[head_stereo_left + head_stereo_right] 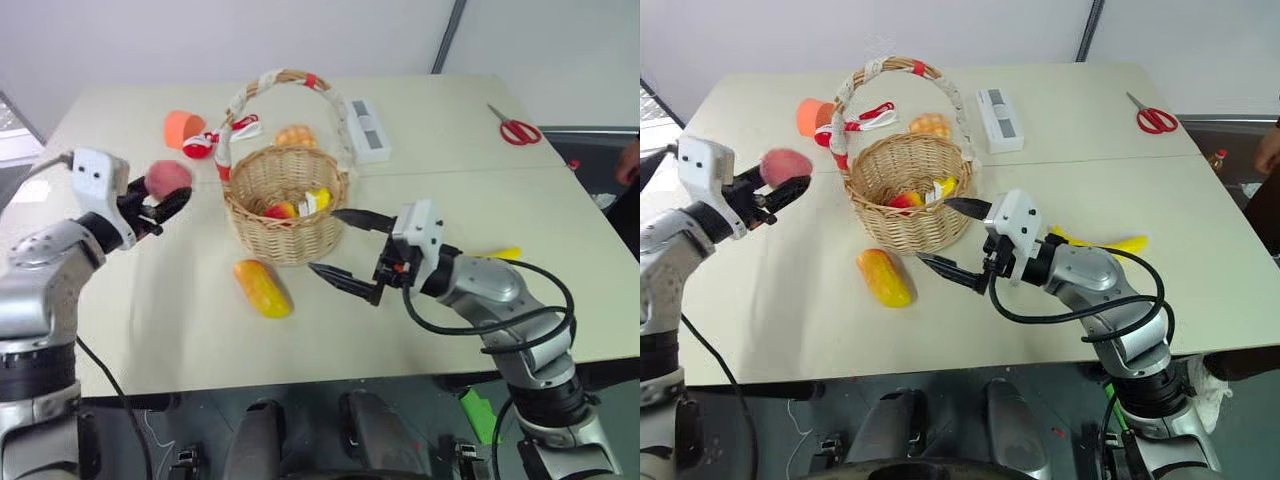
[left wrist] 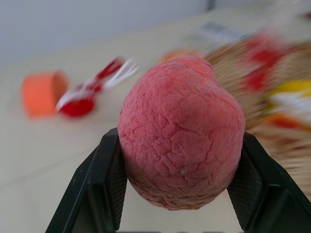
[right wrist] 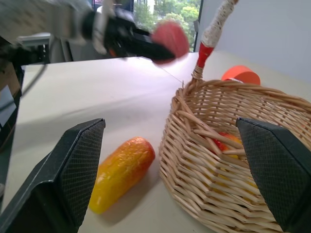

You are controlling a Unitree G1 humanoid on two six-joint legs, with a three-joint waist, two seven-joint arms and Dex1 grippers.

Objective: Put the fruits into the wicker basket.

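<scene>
The left gripper [image 1: 163, 207] is clamped on the pink-red peach [image 2: 181, 138] — held above the table [image 1: 450, 140], left of the wicker basket [image 1: 287, 205]. The right gripper [image 1: 345, 250] has its fingers spread wide, empty, just right of the basket. The mango [image 1: 262, 287] lies near the basket's near-left side — the banana [image 1: 1110, 243] lies behind the right arm.
</scene>
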